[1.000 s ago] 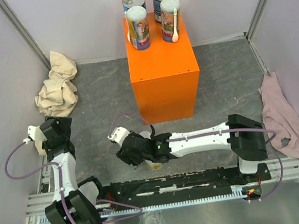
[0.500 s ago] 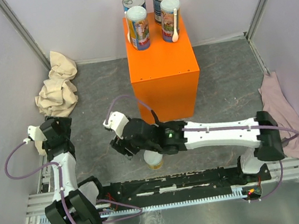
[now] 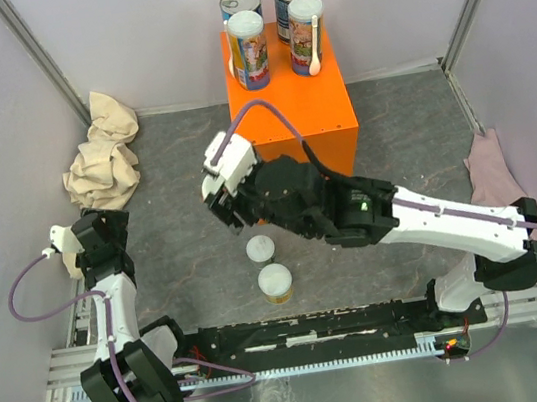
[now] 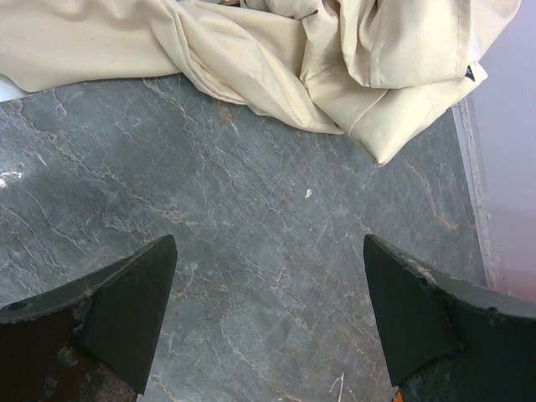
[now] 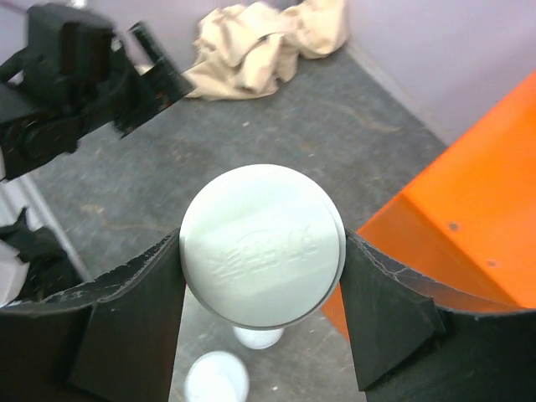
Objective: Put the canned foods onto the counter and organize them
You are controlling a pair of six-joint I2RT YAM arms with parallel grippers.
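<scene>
Raised from the floor (image 3: 162,166) a moment ago, a white-lidded can (image 5: 261,243) is being carried toward the orange counter (image 3: 290,107), clenched in the right tool (image 3: 235,211), while two more cans (image 3: 261,250) are being left below for later.

Four cans (image 3: 248,50) are sitting at the far end of the orange counter (image 3: 290,107). Two white-lidded cans (image 3: 261,250) are standing in front of it. Right gripper (image 3: 227,210) is hovering at its front-left corner.
</scene>
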